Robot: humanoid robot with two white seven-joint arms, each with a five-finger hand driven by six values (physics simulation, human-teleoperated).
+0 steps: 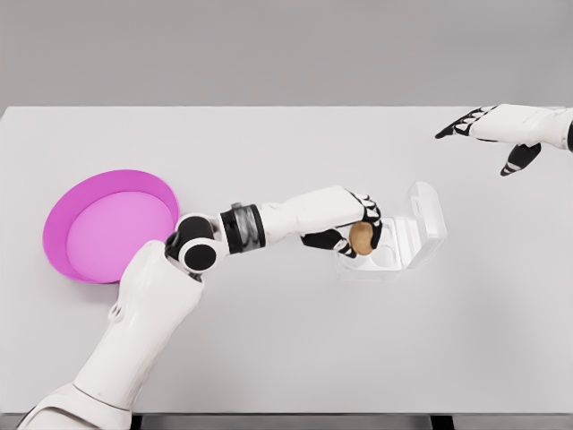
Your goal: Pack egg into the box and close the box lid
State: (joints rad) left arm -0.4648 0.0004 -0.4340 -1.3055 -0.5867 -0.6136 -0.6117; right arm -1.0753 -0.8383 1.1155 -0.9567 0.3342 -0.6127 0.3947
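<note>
Fingers of the left hand [354, 228] curl around the egg [362, 237], pinching it just above the near-left cells of the box [394, 246]. Its lid [426, 215] stands open, tilted up on the far right side. The box sits right of centre on the table [286, 340]. A pink plate [107, 224] lies well apart at the left. The right hand [492, 130] hovers at the far right, fingers spread, holding nothing.
</note>
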